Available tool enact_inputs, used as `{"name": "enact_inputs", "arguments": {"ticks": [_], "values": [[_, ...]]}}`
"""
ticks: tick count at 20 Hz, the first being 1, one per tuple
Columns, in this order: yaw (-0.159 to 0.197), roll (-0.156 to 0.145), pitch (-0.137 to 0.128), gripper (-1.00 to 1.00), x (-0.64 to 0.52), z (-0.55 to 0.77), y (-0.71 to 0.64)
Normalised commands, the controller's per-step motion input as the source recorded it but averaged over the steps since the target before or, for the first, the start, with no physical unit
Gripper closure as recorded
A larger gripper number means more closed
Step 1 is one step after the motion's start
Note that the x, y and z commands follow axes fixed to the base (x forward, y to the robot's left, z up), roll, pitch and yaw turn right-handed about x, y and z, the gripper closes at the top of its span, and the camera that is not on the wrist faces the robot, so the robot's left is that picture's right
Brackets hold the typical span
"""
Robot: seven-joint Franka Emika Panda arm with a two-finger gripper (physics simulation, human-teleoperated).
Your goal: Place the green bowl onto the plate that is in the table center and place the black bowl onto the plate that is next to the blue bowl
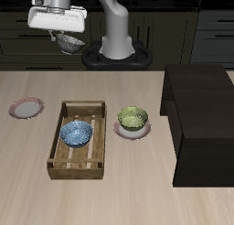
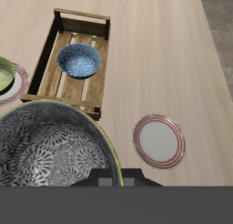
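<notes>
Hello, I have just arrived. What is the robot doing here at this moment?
The gripper holds the black bowl up in the air, above the table's back edge. The green bowl already sits on the plate in the table center. The blue bowl lies inside the wooden tray. The other plate, beside the tray, has nothing on it yet.

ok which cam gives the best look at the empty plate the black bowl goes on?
Wrist view: the empty plate shows whole, seen from above, pink rim and pale centre clear, nothing covering it. The exterior view shows the same plate small and foreshortened near the table's edge, beside the wooden tray holding the blue bowl.
</notes>
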Motion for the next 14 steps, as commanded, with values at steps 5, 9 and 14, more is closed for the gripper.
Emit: {"name": "enact_inputs", "arguments": {"ticks": [5,9,14], "values": [[-0.048,-0.088,0.047,1.00,0.39,-0.05,-0.70],[-0.031,-0.080,0.001,1.00,0.29,0.04,-0.64],[0.005,0.009,0.038,1.00,0.22,-0.09,-0.34]]}}
